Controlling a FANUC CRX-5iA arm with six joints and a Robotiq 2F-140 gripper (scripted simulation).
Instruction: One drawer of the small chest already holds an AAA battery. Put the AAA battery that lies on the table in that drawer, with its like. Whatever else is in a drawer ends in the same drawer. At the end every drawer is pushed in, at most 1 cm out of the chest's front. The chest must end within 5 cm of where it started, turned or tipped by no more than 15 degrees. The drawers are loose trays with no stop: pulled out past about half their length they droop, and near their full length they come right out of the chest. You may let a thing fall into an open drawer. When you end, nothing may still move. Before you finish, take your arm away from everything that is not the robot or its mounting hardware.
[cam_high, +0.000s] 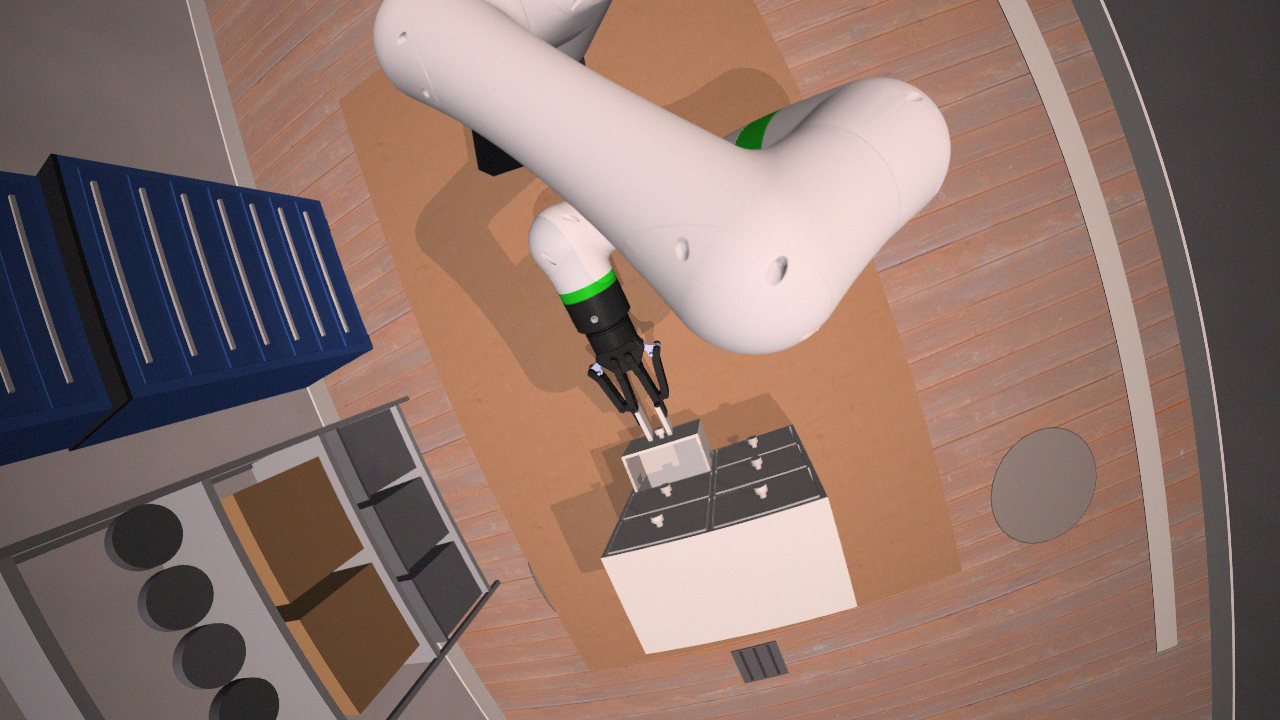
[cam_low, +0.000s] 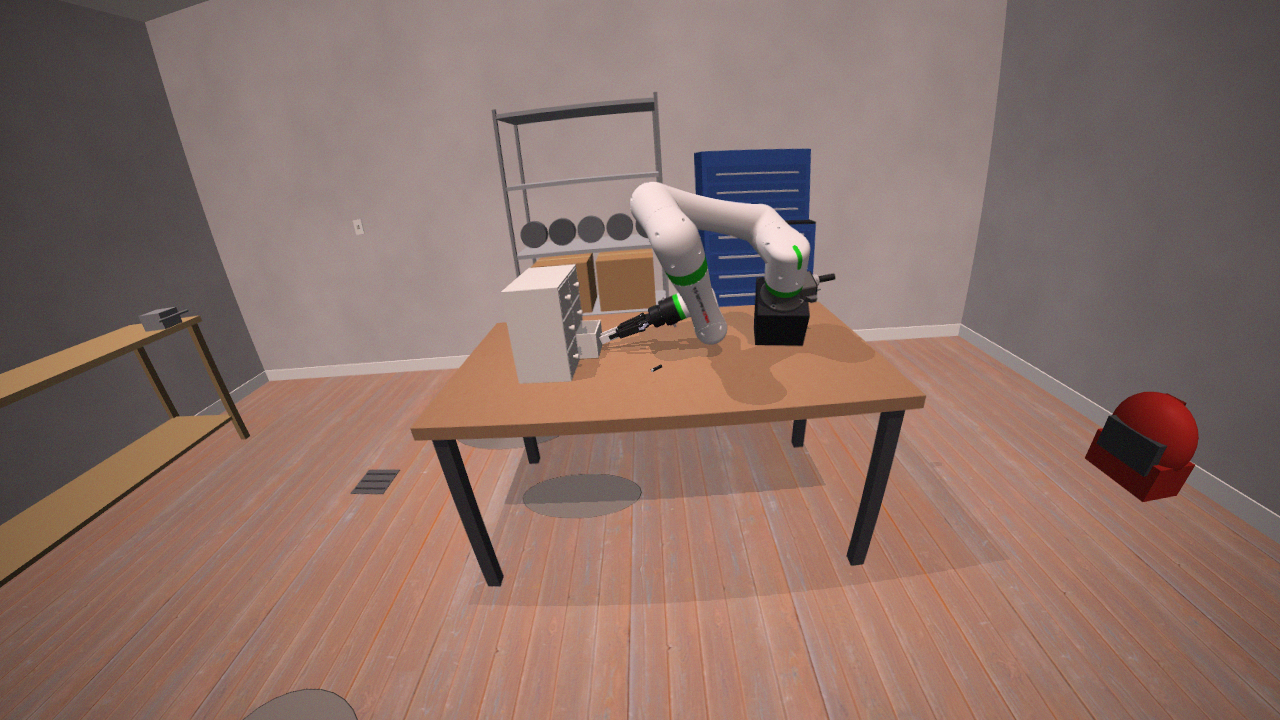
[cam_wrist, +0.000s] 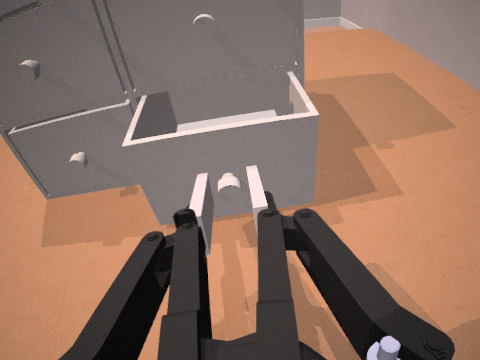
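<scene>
The small white chest (cam_low: 541, 325) with grey drawer fronts stands at the left end of the table; it also shows in the top view (cam_high: 725, 537). Its bottom drawer (cam_wrist: 220, 134) on the far side is pulled partly out, also seen from above (cam_high: 666, 454). The part of its inside that I can see is empty. My gripper (cam_wrist: 229, 185) is at the drawer's front, and its fingers stand slightly apart on either side of the small knob (cam_wrist: 228, 182) without pinching it. The AAA battery (cam_low: 656, 368) lies on the table, right of the chest; the arm hides it from above.
The other drawers are pushed in. The robot's black base (cam_low: 780, 322) stands at the back right of the table. A metal shelf (cam_low: 581, 205) with boxes and a blue cabinet (cam_low: 753, 214) stand behind the table.
</scene>
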